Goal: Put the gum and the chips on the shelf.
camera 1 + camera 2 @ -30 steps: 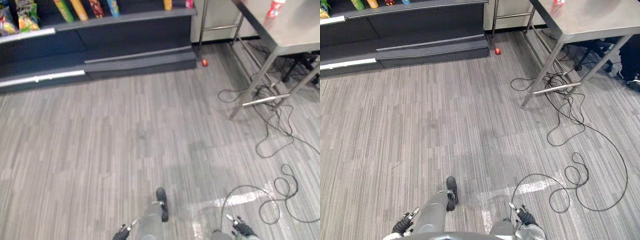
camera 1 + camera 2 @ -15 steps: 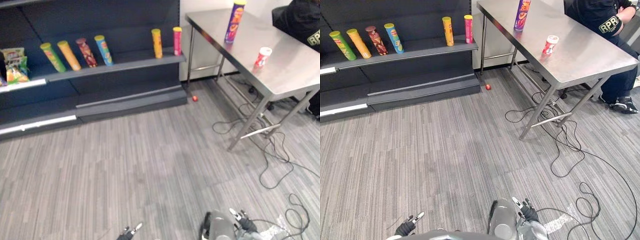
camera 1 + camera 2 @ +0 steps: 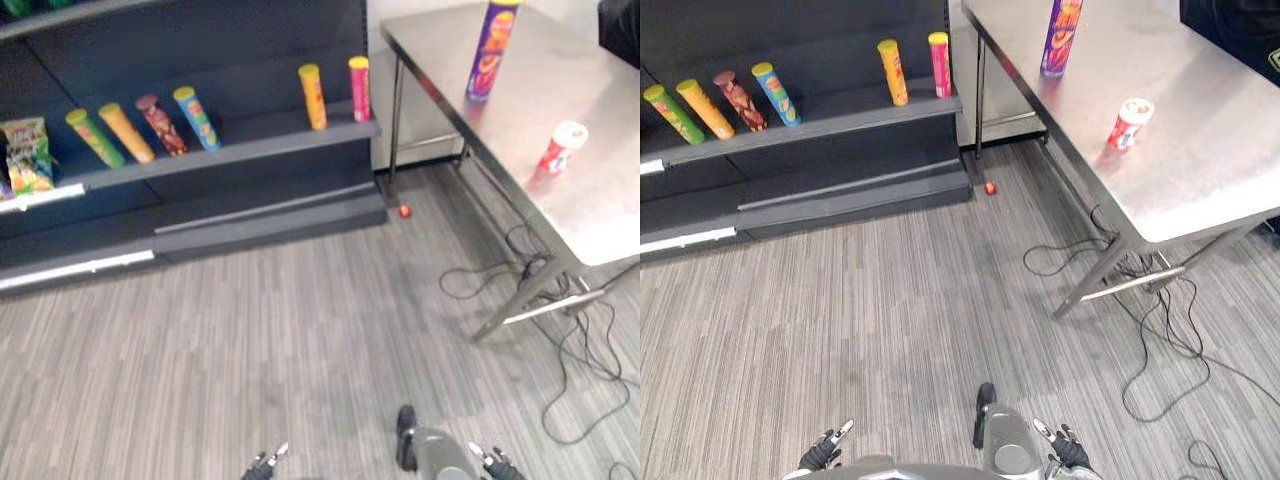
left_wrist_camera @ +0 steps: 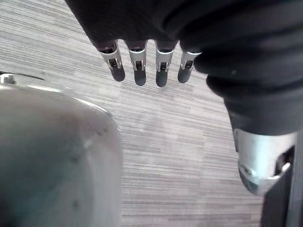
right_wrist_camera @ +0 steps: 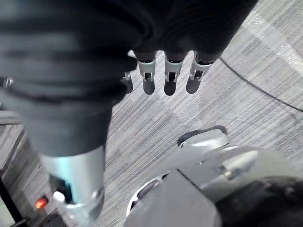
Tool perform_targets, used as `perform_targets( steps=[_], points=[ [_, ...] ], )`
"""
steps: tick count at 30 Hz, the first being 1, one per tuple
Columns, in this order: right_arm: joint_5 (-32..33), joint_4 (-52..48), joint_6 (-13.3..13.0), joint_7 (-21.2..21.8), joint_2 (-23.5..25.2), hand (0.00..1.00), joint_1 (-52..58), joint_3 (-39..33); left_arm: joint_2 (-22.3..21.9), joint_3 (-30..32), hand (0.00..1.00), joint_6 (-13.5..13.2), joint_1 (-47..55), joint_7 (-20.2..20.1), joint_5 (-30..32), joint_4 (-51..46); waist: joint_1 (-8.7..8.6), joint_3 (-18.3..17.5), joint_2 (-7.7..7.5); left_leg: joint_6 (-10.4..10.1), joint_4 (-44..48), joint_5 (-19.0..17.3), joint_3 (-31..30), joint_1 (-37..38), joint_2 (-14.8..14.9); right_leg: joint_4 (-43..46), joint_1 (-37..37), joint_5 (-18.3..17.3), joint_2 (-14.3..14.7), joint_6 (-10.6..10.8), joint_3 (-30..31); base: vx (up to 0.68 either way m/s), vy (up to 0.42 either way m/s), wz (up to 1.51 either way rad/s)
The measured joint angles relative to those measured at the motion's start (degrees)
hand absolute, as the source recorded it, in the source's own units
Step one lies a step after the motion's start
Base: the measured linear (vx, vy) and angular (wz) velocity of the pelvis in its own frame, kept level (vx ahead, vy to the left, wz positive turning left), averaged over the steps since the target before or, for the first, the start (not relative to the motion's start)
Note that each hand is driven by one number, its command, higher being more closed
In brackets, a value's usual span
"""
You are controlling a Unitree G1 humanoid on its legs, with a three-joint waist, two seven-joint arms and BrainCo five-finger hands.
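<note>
A tall purple chips can (image 3: 490, 50) stands upright on the steel table (image 3: 1220, 170) at the right. Nearer on the same table stands a small red and white gum tub (image 3: 562, 148). The dark shelf (image 3: 240, 150) at the back left carries several upright and leaning chip cans. My left hand (image 3: 825, 452) hangs low at the bottom edge, far from both, and in its wrist view its fingers (image 4: 139, 71) are straight over bare floor. My right hand (image 3: 1065, 448) hangs the same way, its fingers (image 5: 170, 75) straight and holding nothing.
Chip bags (image 3: 28, 155) sit at the shelf's left end. A small red ball (image 3: 404, 211) lies on the floor by the shelf's right corner. Table legs (image 3: 520, 300) and loose cables (image 3: 1160, 350) lie at the right. A person in dark clothing (image 3: 1240, 30) is at the table's far side.
The whole picture has shifted, so the camera moved: the table and its two items now show closer and larger. Both hands stay low and empty.
</note>
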Motion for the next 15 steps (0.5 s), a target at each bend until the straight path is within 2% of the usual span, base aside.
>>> perform_targets(
  steps=[1,3,4,6,7,8,9,10,11,13,14,15],
  points=[
    [0.1,-0.1,-0.1,-0.1,-0.1,0.00,0.0,0.2,-0.1,0.4,0.00,0.0,0.0,0.0,-1.1,-0.4,0.19,0.0,0.12,0.6,3.8,-1.3,0.8,-2.0,0.4,-0.6,1.4,-0.3,0.3,-0.1,0.2,0.32,-0.045,-0.13],
    [0.1,-0.2,-0.1,-0.5,-0.3,0.00,0.8,0.6,-1.2,1.2,0.00,-0.1,0.3,0.1,-3.5,-2.2,1.51,0.1,-0.10,3.3,8.6,-7.7,5.1,-8.3,0.4,-2.8,6.5,-1.5,0.2,0.4,1.4,0.29,-0.023,-0.13],
    [0.2,-0.2,-0.1,-0.5,-0.4,0.00,0.9,0.6,-1.3,1.3,0.00,-0.2,0.3,0.1,-3.8,-2.5,2.01,0.1,-0.08,3.7,7.9,-9.3,6.1,-9.8,0.4,-3.2,7.3,-1.7,0.2,0.6,1.6,0.25,0.010,-0.23],
    [0.3,-1.0,0.0,-0.9,-0.4,0.00,0.8,0.7,-1.5,1.2,0.00,-1.1,0.6,0.0,-4.3,-4.1,2.82,0.1,-0.20,4.7,-3.1,-12.3,9.0,-13.8,0.3,-4.5,9.7,-2.6,-0.3,1.9,3.2,0.28,0.093,-0.38],
    [0.3,-1.5,0.0,-1.0,-0.2,0.00,0.8,0.8,-1.6,1.1,0.00,-1.4,0.7,0.0,-5.0,-4.2,2.91,0.1,-0.27,5.0,-7.9,-12.4,9.5,-14.2,0.1,-4.6,10.2,-3.0,-0.7,2.4,3.7,0.33,0.178,-0.43],
    [0.3,-2.4,-0.1,-1.2,0.0,0.00,0.8,0.8,-1.7,1.1,0.00,-1.7,0.8,0.3,-5.1,-4.2,2.93,0.1,-0.40,5.2,-18.9,-12.1,9.4,-14.1,-0.9,-4.6,10.8,-3.7,-1.5,3.4,4.8,0.18,0.117,-0.33],
    [0.3,-2.5,-0.1,-1.2,0.1,0.00,1.0,0.8,-1.7,1.1,0.00,-1.8,0.8,0.5,-5.1,-4.2,2.94,0.0,-0.47,5.1,-25.1,-11.2,8.9,-13.6,-1.6,-4.5,11.0,-4.1,-2.0,3.9,5.4,0.30,0.250,-0.47],
    [0.3,-2.9,-0.2,-1.3,0.1,0.00,1.1,0.9,-1.8,1.1,0.00,-1.8,0.7,0.9,-5.1,-4.2,3.21,0.0,-0.59,4.6,-36.0,-8.7,7.6,-12.3,-2.6,-4.3,11.3,-5.0,-3.1,4.9,6.8,0.32,0.306,-0.54],
    [0.3,-3.2,-0.3,-1.3,0.0,0.00,1.2,1.5,-1.9,1.2,0.00,-2.0,0.9,1.1,-5.1,-4.1,3.34,-0.1,-0.59,4.0,-41.7,-7.2,5.5,-12.7,-3.1,-4.0,11.6,-6.0,-4.1,6.0,8.2,0.40,0.388,-0.58],
    [0.3,-3.4,-0.4,-1.4,-0.3,0.00,1.5,1.9,-2.0,1.4,0.00,-2.2,1.3,1.1,-5.0,-3.5,3.59,-0.4,-0.29,3.8,-43.9,-6.4,4.4,-12.5,-2.5,-4.1,12.4,-7.5,-5.1,8.2,10.9,0.42,0.439,-0.66],
    [0.2,-2.2,-0.3,-1.4,-0.3,0.00,1.6,1.7,-1.4,1.6,0.00,-2.1,1.5,1.1,-5.0,-2.3,3.75,-1.8,-0.80,3.3,-41.3,-2.3,6.2,-12.4,-3.6,-4.7,13.3,-8.4,-7.0,9.2,13.1,0.46,0.477,-0.74],
    [0.2,-1.3,-0.2,-1.4,0.2,0.00,1.5,1.4,-0.9,1.7,0.00,-2.2,1.8,1.1,-5.1,-1.7,3.78,-2.8,-2.16,3.6,-40.1,-2.3,6.8,-12.5,-4.7,-5.6,13.7,-8.6,-8.1,9.2,14.0,0.48,0.414,-0.67]
  ],
)
